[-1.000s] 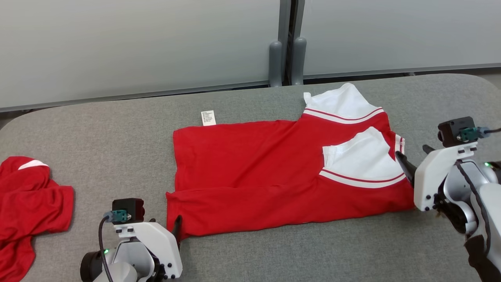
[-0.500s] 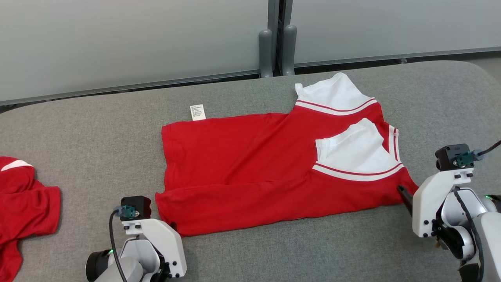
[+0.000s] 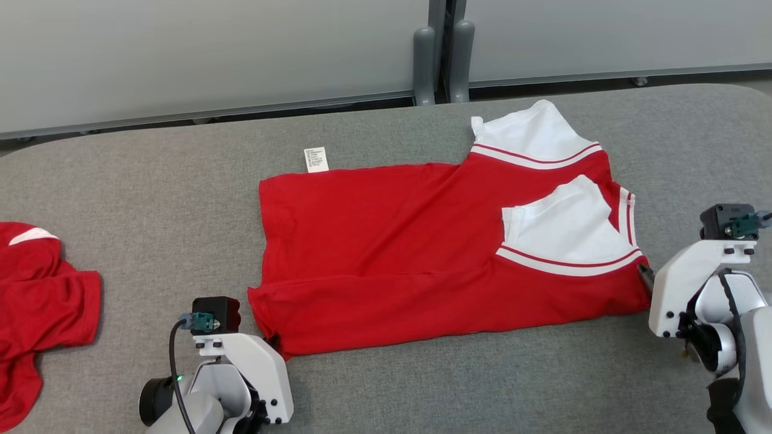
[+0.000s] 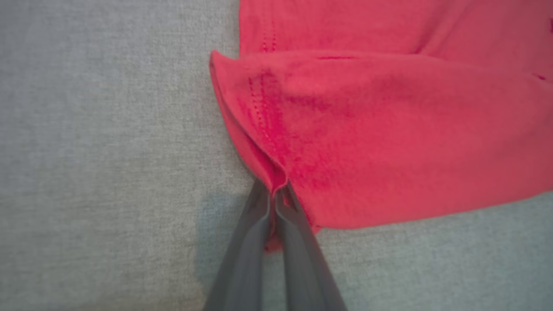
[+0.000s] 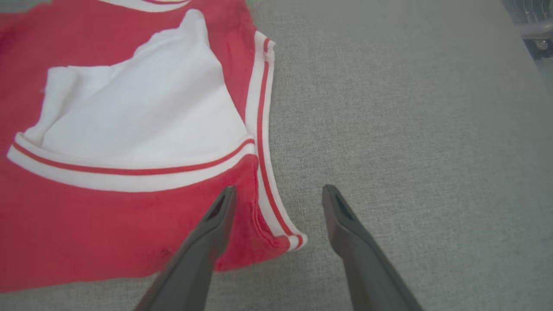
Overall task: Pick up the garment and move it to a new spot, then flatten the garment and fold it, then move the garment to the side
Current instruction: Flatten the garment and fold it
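A grey felt-like table runs the width of the head view. Behind it stand pale wall panels, with two grey posts where the panels meet. The shirt, red with white sleeves, lies flat on the table with its hem to the robot's left and its shoulders to the right. Its near long edge is folded over itself. One white sleeve, edged with a red stripe, is folded onto the shirt's red body. The other sticks out past the shirt's far edge. A small white label pokes out at the shirt's far left corner. Well to the left of the shirt lies a second red garment, crumpled and apart from it. The left gripper sits at the shirt's near left corner with its dark fingers pressed together, pinching a ridge of red cloth by the stitched hem. The corner puckers up between them. The right gripper is at the shirt's near right corner with its fingers spread wide. One finger is over the red cloth just inside the striped trim, and the other is over bare table beside the shirt. I cannot tell whether either fingertip touches the cloth.
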Motion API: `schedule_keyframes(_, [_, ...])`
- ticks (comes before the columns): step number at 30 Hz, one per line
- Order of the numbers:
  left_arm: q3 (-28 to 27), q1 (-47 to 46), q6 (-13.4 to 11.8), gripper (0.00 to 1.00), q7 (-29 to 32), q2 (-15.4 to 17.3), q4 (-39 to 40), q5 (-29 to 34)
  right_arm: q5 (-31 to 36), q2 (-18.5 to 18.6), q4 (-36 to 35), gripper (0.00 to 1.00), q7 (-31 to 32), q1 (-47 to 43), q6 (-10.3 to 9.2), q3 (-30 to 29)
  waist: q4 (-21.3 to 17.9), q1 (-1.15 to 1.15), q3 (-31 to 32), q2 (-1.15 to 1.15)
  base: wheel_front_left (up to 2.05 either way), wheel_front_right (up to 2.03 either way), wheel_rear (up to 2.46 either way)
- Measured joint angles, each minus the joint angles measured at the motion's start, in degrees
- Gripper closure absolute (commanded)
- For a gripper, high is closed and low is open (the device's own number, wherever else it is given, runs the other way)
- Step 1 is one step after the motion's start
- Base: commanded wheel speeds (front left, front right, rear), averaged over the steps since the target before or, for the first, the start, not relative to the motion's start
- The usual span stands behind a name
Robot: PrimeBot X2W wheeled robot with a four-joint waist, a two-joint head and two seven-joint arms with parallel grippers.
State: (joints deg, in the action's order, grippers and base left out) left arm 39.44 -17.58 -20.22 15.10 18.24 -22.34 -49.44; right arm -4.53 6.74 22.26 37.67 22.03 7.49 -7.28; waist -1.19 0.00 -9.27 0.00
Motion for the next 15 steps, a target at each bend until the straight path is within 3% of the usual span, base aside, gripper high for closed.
schedule_keyframes(11, [0.3,-1.1,0.6,1.00,0.0,0.0,1.1,0.0,6.8,-1.9,7.7,0.00,2.4,4.9,0.01,-4.3,1.1,0.00,-2.3,0.00,0.00,0.00,0.00])
schedule_keyframes(15, [0.3,-1.6,1.0,1.00,0.0,-0.2,1.0,0.0,6.2,-2.1,10.2,0.00,4.0,5.9,-0.02,-3.4,1.6,0.00,-3.0,0.00,0.00,0.00,0.00])
